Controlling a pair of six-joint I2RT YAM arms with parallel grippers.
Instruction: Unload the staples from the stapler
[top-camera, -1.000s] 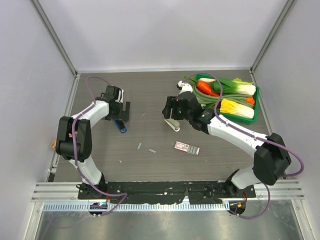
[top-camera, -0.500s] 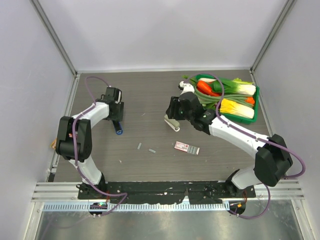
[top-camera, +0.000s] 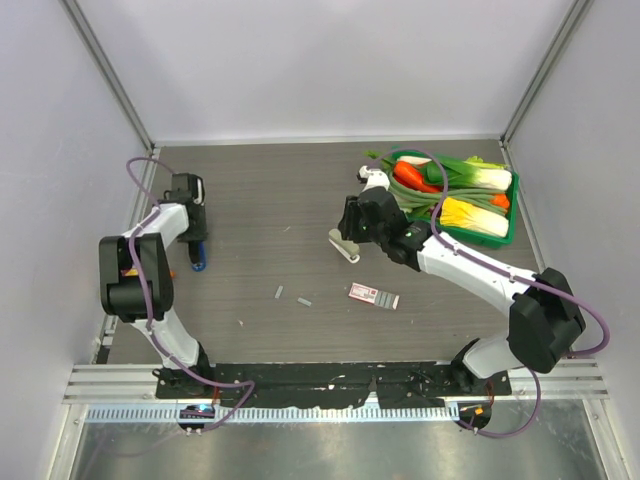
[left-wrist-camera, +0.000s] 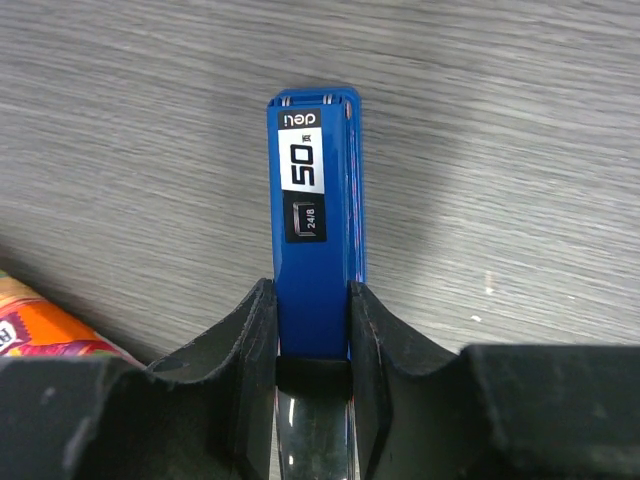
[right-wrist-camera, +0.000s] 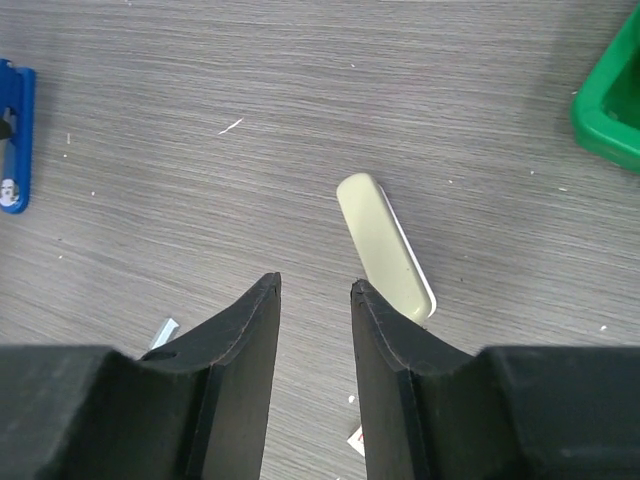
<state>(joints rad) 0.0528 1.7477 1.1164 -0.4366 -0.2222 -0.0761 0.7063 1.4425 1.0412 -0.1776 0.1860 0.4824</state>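
The stapler (left-wrist-camera: 315, 230), bright blue with a white "50" label, lies on the dark wood-grain table. My left gripper (left-wrist-camera: 312, 288) is shut on it, with both fingers pressed against its sides. From above, this gripper (top-camera: 194, 238) is at the far left of the table and the stapler's tip (top-camera: 198, 265) pokes out below it. Two short grey strips of staples (top-camera: 279, 292) (top-camera: 304, 301) lie loose near the table's middle, and one strip of staples (right-wrist-camera: 163, 332) shows by my right fingers. My right gripper (right-wrist-camera: 315, 290) is open a little, with nothing between its fingers.
A cream oblong object (right-wrist-camera: 385, 248) lies just right of my right fingertips. A pink-and-white box (top-camera: 373, 296) sits near the front centre. A green basket (top-camera: 512, 222) of vegetables stands at the back right. An orange packet (left-wrist-camera: 50, 325) lies close by the left gripper.
My left gripper has closed on the stapler and carried it left toward the table's edge. The right gripper's fingers have narrowed and it has shifted slightly right.
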